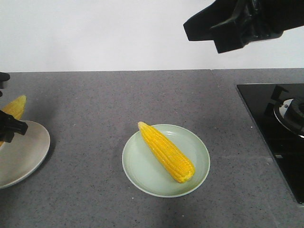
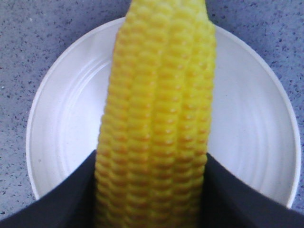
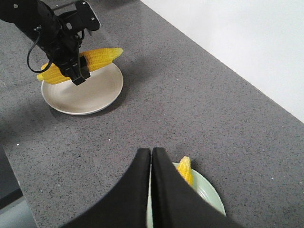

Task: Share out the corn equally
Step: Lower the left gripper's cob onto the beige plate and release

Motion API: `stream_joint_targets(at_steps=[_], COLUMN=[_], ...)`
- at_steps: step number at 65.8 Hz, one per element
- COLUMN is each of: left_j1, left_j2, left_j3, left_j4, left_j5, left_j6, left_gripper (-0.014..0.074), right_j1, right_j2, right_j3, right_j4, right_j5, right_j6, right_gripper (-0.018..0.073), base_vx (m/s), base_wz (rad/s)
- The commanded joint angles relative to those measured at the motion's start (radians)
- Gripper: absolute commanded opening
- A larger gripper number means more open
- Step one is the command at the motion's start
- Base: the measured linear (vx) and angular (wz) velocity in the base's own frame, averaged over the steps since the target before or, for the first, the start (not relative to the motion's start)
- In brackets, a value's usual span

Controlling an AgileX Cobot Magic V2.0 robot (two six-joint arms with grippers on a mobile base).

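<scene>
One corn cob (image 1: pixel 167 151) lies diagonally on the pale green plate (image 1: pixel 142 178) in the middle of the counter; its tip (image 3: pixel 185 170) also peeks out behind my right gripper. A second cob (image 2: pixel 156 118) is between the two dark fingers of my left gripper (image 2: pixel 151 194), resting on the white plate (image 2: pixel 66 137). In the right wrist view that cob (image 3: pixel 99 58) sits crosswise over the white plate (image 3: pixel 90 97); in the front view only its tip (image 1: pixel 15 107) shows at the left edge. My right gripper (image 3: pixel 151 153) hangs high above the green plate, shut and empty.
A black gas hob (image 1: pixel 278 128) with a burner occupies the right end of the grey stone counter (image 1: pixel 95 104). A white wall runs along the back. The counter's front edge shows at lower left in the right wrist view.
</scene>
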Motion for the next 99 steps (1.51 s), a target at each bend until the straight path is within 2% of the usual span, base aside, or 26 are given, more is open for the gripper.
stream_joint_targets(at_steps=[1, 14, 17, 42, 46, 50, 63, 74, 89, 99], left_j1=[0.001, 0.001, 0.001, 0.001, 0.001, 0.001, 0.001, 0.001, 0.001, 0.001], left_j2=[-0.031, -0.031, -0.031, -0.031, -0.031, -0.031, -0.041, -0.08, -0.189, -0.33], left_j3=[-0.022, -0.022, -0.022, -0.022, -0.022, -0.022, -0.022, -0.022, -0.009, 0.076], left_j4=[0.0, -0.002, -0.002, -0.003, -0.015, -0.033, -0.173, -0.336, -0.562, -0.715], left_j5=[-0.009, 0.006, 0.006, 0.015, 0.006, -0.002, -0.016, -0.026, -0.006, -0.036], left_j6=[-0.011, -0.015, -0.034, -0.034, -0.034, -0.034, 0.046, 0.164, 0.342, 0.465], left_gripper=[0.0378, 0.0465, 0.0465, 0.0464, 0.0464, 0.0464, 0.0426, 0.0284, -0.0007, -0.0008], right_j1=[0.0, 0.0, 0.0, 0.0, 0.0, 0.0, 0.0, -0.023, -0.056, -0.056], right_j2=[-0.023, -0.023, -0.023, -0.023, -0.023, -0.023, -0.035, -0.036, -0.069, -0.145], right_j3=[-0.025, -0.025, -0.025, -0.025, -0.025, -0.025, -0.025, -0.021, -0.021, -0.021], right_j4=[0.018, 0.018, 0.018, 0.013, -0.009, -0.07, -0.259, -0.427, -0.396, -0.341], right_j5=[-0.049, -0.044, -0.044, -0.044, -0.051, -0.075, -0.123, -0.19, -0.087, -0.065], right_j6=[-0.01, -0.01, -0.01, -0.01, -0.016, -0.016, 0.07, 0.159, 0.195, 0.166], right_gripper=[-0.0011, -0.0011, -0.0011, -0.0009, -0.0009, -0.0009, -0.0009, -0.0009, -0.0008, -0.0008], base_vx=[0.0, 0.0, 0.0, 0.0, 0.0, 0.0, 0.0, 0.0, 0.0, 0.0], base_wz=[0.0, 0.0, 0.0, 0.0, 0.0, 0.0, 0.0, 0.0, 0.0, 0.0])
